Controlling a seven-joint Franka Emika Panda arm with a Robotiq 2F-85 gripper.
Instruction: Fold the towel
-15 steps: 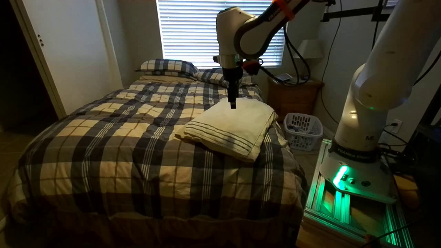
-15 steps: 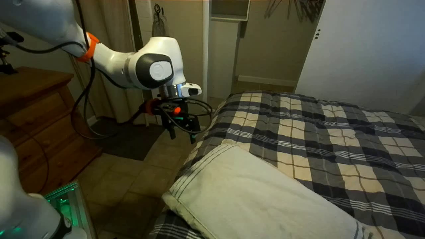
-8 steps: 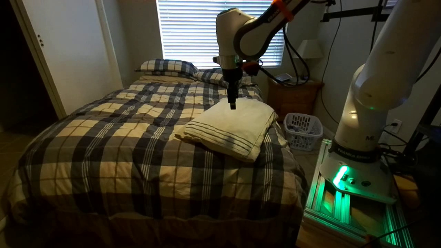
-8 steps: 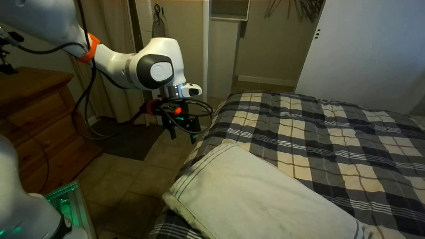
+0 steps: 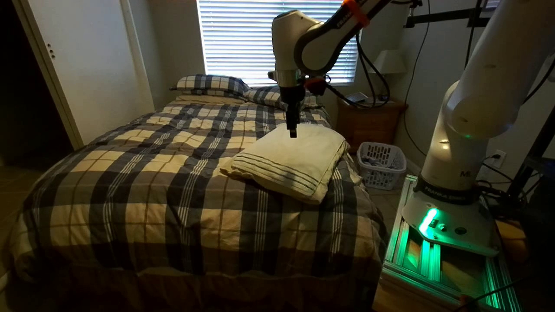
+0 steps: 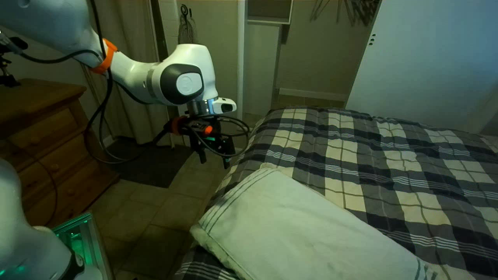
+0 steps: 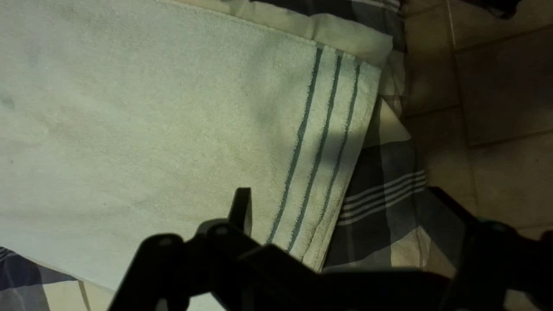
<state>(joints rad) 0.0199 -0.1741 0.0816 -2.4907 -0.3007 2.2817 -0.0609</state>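
The towel (image 5: pixel 295 151) is a cream cloth with dark stripes near its end. It lies spread out over a puffy cream thing (image 7: pixel 358 36), whose edge pokes out beside it. The towel also shows in an exterior view (image 6: pixel 303 229) and in the wrist view (image 7: pixel 173 108). My gripper (image 5: pixel 293 132) hangs above, pointing down, and is also seen in an exterior view (image 6: pixel 214 161). In the wrist view the gripper (image 7: pixel 339 190) is open and empty. There one finger (image 7: pixel 241 211) appears over the towel; the other stands past the striped edge. No contact shows.
The plaid bedspread (image 5: pixel 143 186) covers the bed under the towel. Plaid pillows (image 5: pixel 212 84) lie at the bed's head. A white laundry basket (image 5: pixel 383 173) and a wooden nightstand (image 5: pixel 368 121) stand beside the bed. Cables (image 6: pixel 245 136) loop around the gripper. A dresser (image 6: pixel 46 155) stands behind the arm.
The arm has sunk by a very small amount since one second ago. The towel has not moved and the gripper looks the same.
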